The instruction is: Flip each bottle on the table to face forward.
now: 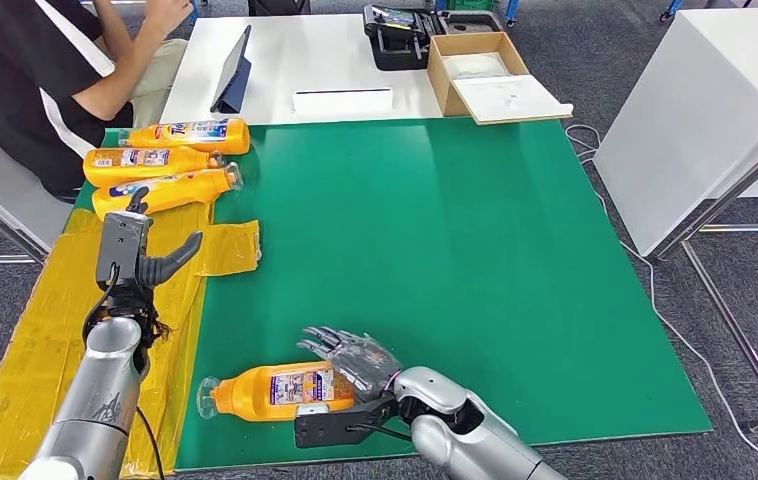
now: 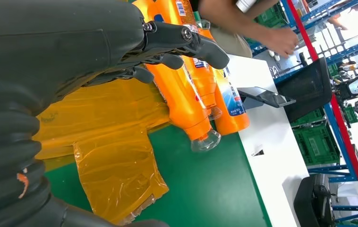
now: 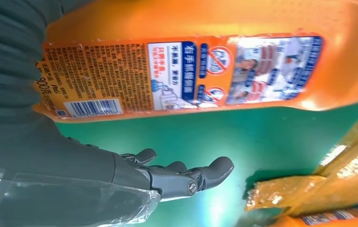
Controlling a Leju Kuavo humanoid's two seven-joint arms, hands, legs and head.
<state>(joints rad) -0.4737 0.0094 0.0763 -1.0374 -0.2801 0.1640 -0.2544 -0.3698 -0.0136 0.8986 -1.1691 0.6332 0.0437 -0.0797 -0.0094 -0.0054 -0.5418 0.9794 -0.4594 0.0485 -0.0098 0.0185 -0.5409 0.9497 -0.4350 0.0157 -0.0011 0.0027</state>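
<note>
An orange bottle (image 1: pixel 275 390) lies on its side near the front edge of the green mat (image 1: pixel 435 250), cap to the left, its barcode label (image 3: pixel 134 80) facing up. My right hand (image 1: pixel 355 362) sits at the bottle's base end, with fingers (image 3: pixel 186 175) stretched out on the far side, a strip of green showing between them and the bottle. Three more orange bottles (image 1: pixel 185 133) (image 1: pixel 150 160) (image 1: pixel 165 190) lie side by side at the far left, also in the left wrist view (image 2: pixel 182 94). My left hand (image 1: pixel 140 255) hovers just short of them, holding nothing, fingers apart.
Yellow film (image 1: pixel 225 247) covers the mat's left strip. A person (image 1: pixel 45 70) sits at the far left corner, close to the three bottles. Beyond the mat, a white table (image 1: pixel 285 60) carries a tablet (image 1: pixel 233 70), a cardboard box (image 1: pixel 485 75) and a black device (image 1: pixel 395 35).
</note>
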